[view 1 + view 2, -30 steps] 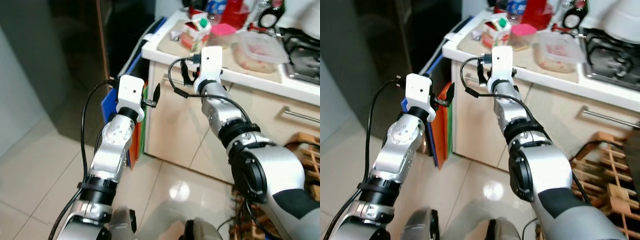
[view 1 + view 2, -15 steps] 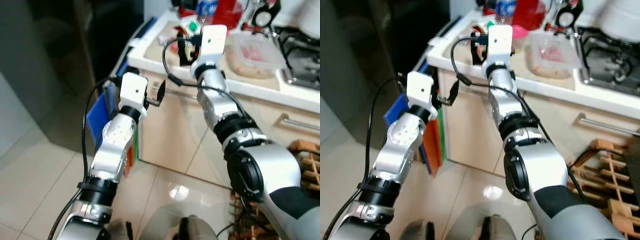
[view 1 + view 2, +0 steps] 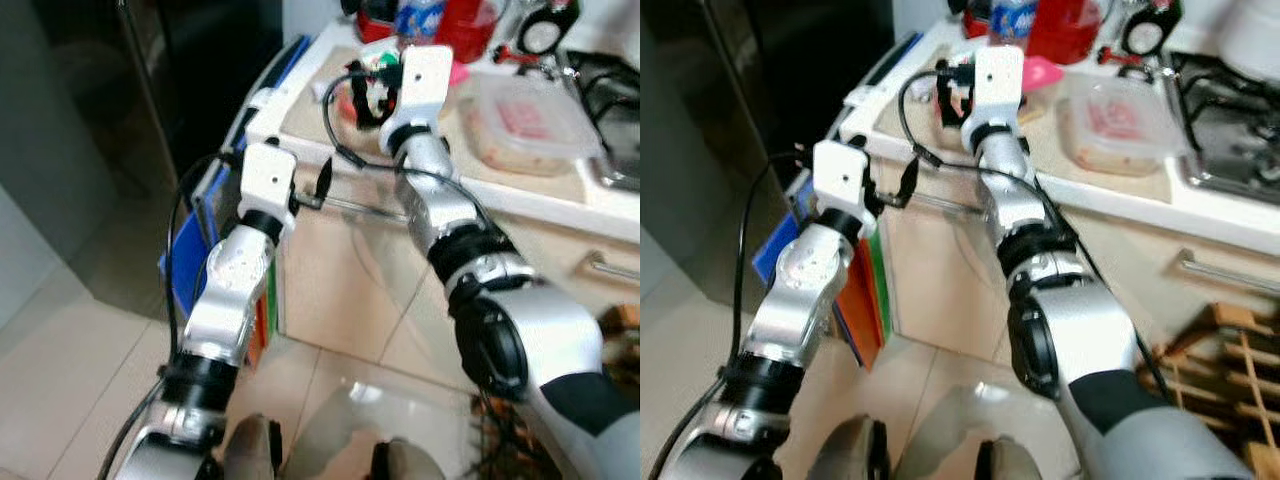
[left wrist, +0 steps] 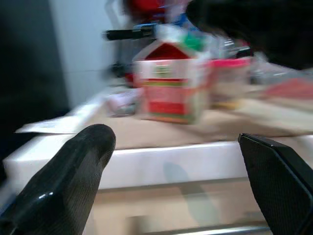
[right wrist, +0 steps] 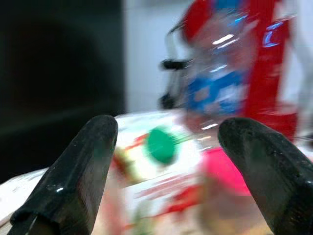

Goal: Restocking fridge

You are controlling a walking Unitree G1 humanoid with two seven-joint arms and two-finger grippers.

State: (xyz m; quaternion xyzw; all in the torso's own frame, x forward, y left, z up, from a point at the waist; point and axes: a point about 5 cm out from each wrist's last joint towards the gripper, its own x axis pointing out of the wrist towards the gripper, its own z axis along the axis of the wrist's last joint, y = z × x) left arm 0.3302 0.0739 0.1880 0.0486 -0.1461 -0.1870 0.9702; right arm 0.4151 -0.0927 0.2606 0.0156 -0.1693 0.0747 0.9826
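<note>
Our right tool hangs fingers apart over the carton, which stands near the bench's left front corner. Crowded spot, so we could easily knock the bottle behind it. Left tool, also spread, waits below the edge. The wrist views and the left head view show the carton's green cap.

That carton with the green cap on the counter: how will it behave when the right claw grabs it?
The carton is paperboard, so it will probably dent if squeezed hard. It stands taller than wide, so a nudge could tip it. The open right claw looks wide enough to span it. Whether it is full can't be seen.
</note>
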